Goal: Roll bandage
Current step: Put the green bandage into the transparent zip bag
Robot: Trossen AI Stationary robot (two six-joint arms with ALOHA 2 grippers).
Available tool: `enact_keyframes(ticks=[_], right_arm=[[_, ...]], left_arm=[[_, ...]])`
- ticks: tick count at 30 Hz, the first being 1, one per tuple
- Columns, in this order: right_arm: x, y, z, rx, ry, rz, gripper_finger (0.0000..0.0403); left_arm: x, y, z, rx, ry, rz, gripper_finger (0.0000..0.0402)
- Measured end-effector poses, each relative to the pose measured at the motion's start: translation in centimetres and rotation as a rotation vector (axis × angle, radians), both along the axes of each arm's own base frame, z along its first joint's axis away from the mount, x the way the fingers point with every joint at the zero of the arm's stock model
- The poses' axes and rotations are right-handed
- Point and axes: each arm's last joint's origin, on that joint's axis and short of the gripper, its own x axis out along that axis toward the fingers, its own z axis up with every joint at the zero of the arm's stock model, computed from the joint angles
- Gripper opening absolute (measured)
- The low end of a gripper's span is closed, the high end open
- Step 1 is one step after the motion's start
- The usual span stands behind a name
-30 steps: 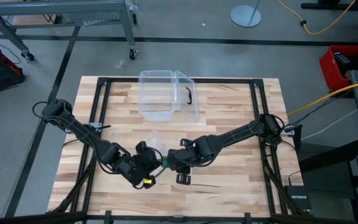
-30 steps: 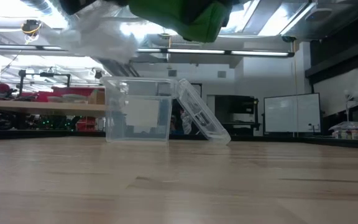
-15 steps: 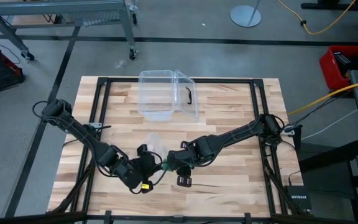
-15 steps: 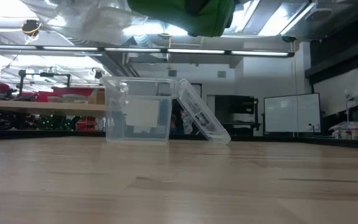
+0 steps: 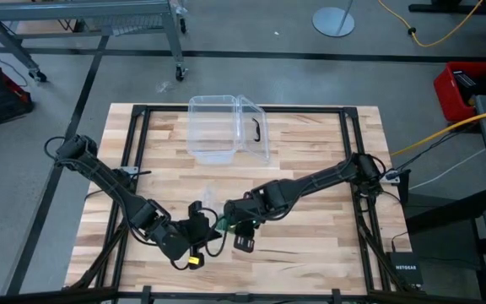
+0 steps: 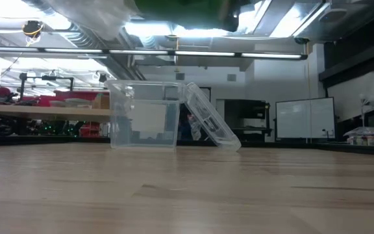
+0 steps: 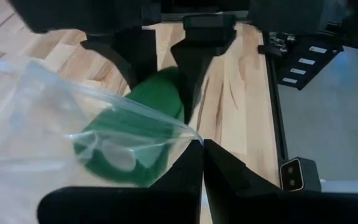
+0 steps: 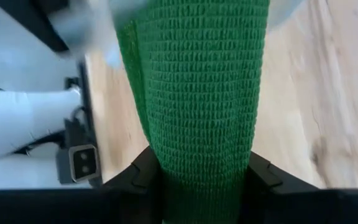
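two dark robot arms meet above the near middle of a wooden bench (image 5: 310,127). the right gripper (image 5: 230,224) is clamped on the bandage (image 8: 197,99) — a stubby roll of green knitted cloth, held between its two fingers (image 8: 263,177) and raised clear of the bench. the left gripper (image 5: 202,230), just beside it, has its fingers (image 7: 185,168) pressed fully together, pinching the edge of a crinkly clear plastic wrapper (image 7: 55,130) that still partly covers the roll. at the far side of the bench stands a clear plastic box (image 5: 218,127) with its lid (image 5: 256,127) tilted open — well apart from both grippers.
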Motion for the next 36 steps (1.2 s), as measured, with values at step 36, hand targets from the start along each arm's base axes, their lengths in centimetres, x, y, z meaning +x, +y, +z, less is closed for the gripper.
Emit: enact_keyframes(ticks=[36], right_arm=[[2.8,-1.2,2.0,0.422,-0.167,0.035,0.013]], left_arm=[[-0.2,-0.7,0.2,-0.034,0.009,-0.108,0.0]])
